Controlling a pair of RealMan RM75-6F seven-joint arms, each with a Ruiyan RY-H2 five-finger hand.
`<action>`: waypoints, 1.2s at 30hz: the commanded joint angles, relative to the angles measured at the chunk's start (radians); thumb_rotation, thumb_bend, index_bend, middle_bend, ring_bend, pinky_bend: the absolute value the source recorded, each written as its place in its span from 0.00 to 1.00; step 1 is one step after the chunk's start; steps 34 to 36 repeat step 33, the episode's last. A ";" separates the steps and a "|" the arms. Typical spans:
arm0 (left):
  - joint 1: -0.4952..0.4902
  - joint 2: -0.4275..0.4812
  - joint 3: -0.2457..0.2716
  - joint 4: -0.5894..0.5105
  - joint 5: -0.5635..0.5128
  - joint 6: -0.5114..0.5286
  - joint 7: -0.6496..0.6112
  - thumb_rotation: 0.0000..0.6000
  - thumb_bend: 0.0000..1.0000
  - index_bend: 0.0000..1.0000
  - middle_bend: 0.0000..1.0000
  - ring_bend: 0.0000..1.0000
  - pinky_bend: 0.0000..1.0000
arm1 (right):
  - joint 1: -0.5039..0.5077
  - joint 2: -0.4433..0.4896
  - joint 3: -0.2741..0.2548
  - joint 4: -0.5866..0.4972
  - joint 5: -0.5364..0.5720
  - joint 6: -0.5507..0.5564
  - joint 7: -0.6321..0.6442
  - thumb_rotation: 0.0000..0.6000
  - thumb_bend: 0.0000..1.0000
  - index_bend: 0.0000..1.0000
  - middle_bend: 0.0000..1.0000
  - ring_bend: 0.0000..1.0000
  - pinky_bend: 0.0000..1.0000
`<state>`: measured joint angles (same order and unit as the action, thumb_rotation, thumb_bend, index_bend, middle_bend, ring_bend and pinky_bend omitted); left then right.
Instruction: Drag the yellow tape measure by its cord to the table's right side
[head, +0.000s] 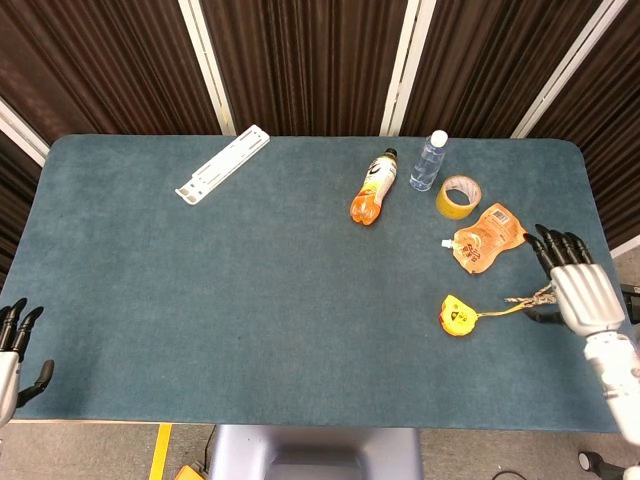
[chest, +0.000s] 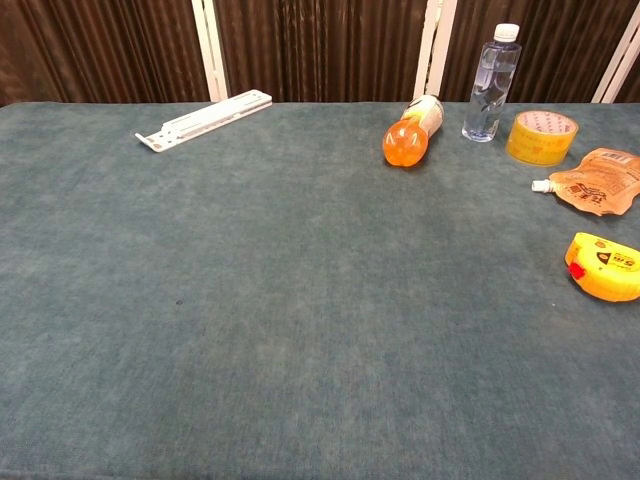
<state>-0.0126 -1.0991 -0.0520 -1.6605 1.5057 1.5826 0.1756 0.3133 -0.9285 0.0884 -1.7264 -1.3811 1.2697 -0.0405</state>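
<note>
The yellow tape measure (head: 456, 315) lies on the table's right half; the chest view shows it (chest: 607, 266) at the right edge of the frame. Its thin cord (head: 500, 308) runs right to a knotted end beside my right hand (head: 575, 290). That hand hovers over the table near the right edge with its fingers stretched out and apart, and the cord end reaches in under its thumb side. I cannot see a grip on the cord. My left hand (head: 14, 350) hangs off the front left corner, its fingers apart and holding nothing.
An orange pouch (head: 487, 238), a roll of yellow tape (head: 459, 195), a clear water bottle (head: 429, 160) and a lying orange drink bottle (head: 373, 187) sit behind the tape measure. A white bracket (head: 223, 163) lies at the back left.
</note>
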 joint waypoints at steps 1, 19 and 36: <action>-0.002 0.000 -0.002 0.002 -0.002 -0.003 -0.002 1.00 0.38 0.09 0.00 0.00 0.06 | -0.090 -0.003 -0.046 -0.071 -0.103 0.133 -0.004 1.00 0.06 0.13 0.00 0.00 0.00; -0.006 -0.003 -0.002 0.009 -0.002 -0.004 -0.004 1.00 0.38 0.09 0.00 0.00 0.06 | -0.217 -0.115 -0.086 0.211 -0.141 0.240 0.149 1.00 0.14 0.15 0.00 0.00 0.00; -0.010 -0.004 -0.002 0.023 0.000 -0.007 -0.014 1.00 0.38 0.09 0.00 0.00 0.06 | -0.221 -0.119 -0.078 0.190 -0.155 0.227 0.109 1.00 0.14 0.15 0.00 0.00 0.00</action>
